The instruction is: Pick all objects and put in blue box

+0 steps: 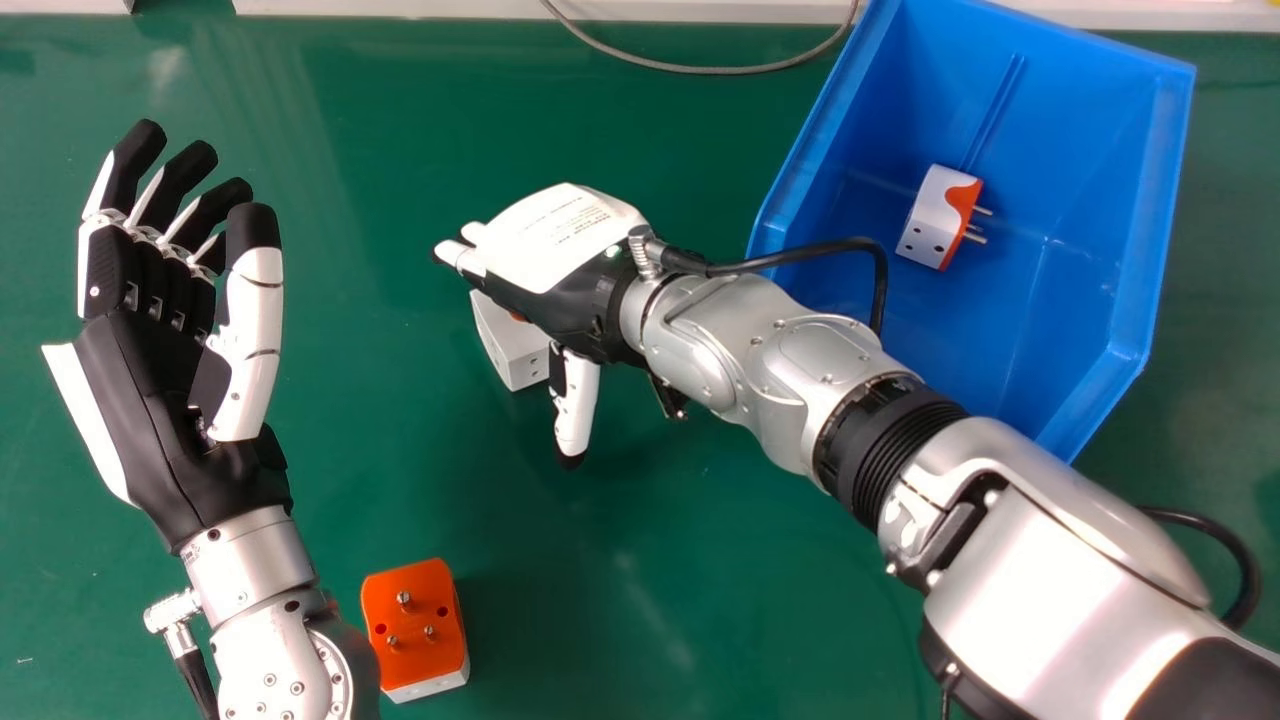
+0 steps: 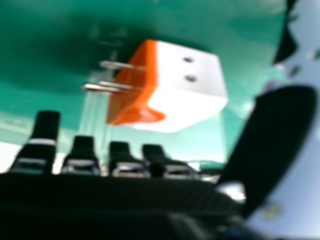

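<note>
In the head view my right hand (image 1: 560, 250) is palm down over a white and orange plug adapter (image 1: 515, 345), partly covering it. In the right hand view the adapter (image 2: 185, 90) lies between the thumb and the extended fingers of my right hand (image 2: 122, 162), not gripped. My left hand (image 1: 150, 400) is held palm up at the left, fingers relaxed and holding nothing. A second adapter (image 1: 415, 625), orange face with pins upward, rests beside the left forearm. Another adapter (image 1: 935, 215) lies inside the blue box (image 1: 1155, 230).
The green table (image 1: 660, 590) lies under everything. My right forearm crosses in front of the blue box's near left corner, a black cable looping above it. A grey cable (image 1: 700, 70) curves along the table's far edge.
</note>
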`<action>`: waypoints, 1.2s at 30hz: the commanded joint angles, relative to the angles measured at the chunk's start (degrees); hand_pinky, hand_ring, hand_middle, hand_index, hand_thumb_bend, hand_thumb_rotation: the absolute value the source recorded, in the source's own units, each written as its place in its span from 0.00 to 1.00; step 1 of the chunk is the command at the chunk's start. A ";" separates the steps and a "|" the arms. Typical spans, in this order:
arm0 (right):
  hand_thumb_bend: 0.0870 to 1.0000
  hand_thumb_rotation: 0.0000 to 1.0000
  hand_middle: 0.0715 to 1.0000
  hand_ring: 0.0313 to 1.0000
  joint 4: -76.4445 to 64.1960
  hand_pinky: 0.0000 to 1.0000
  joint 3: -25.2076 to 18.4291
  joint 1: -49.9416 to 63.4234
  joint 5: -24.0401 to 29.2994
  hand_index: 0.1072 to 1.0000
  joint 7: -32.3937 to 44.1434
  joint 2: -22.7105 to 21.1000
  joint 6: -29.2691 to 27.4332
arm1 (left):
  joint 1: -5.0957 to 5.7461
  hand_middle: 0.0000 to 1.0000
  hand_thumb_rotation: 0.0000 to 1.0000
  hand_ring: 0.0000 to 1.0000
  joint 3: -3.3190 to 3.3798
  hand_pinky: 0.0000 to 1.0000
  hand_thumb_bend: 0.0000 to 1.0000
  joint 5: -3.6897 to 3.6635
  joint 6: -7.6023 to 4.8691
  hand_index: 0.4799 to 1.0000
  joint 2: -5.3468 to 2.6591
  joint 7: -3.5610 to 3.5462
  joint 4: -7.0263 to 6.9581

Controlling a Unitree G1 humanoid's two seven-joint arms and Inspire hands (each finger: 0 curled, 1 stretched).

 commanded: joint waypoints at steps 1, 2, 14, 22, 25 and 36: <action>1.00 0.24 0.98 0.96 -1.08 0.81 0.09 -1.91 -0.32 0.96 -1.79 -0.34 0.12 | 0.10 0.76 0.41 0.69 -0.01 0.64 0.63 0.60 -1.32 0.60 0.12 0.05 -0.72; 1.00 0.24 0.98 0.96 -1.08 0.81 0.46 -1.98 -0.70 0.96 -1.90 -0.27 0.36 | 0.12 0.76 0.41 0.69 -0.03 0.64 0.63 0.63 -1.25 0.60 0.09 0.09 -0.87; 0.95 0.20 0.97 0.96 -0.47 0.82 1.87 -2.04 -2.43 0.95 -2.30 0.02 1.21 | 0.37 0.76 0.41 0.69 -0.14 0.64 0.64 0.77 -1.51 0.59 -0.40 0.30 -1.28; 0.93 0.18 0.96 0.96 1.39 0.81 3.87 -1.63 -3.40 0.94 -0.50 1.33 1.66 | 0.89 0.76 0.41 0.69 -0.43 0.63 0.64 0.36 -0.90 0.59 -0.70 0.00 -2.20; 0.92 0.18 0.96 0.95 1.49 0.81 3.88 -1.26 -3.19 0.93 -0.79 1.69 1.50 | 0.91 0.76 0.41 0.69 -0.43 0.63 0.64 0.14 -0.63 0.59 -0.75 -0.05 -2.26; 0.88 0.15 0.94 0.93 2.11 0.78 4.33 0.33 -3.42 0.91 -1.51 1.82 -0.15 | 0.89 0.76 0.41 0.70 -0.24 0.64 0.65 0.29 -0.71 0.60 -0.68 -0.06 -1.99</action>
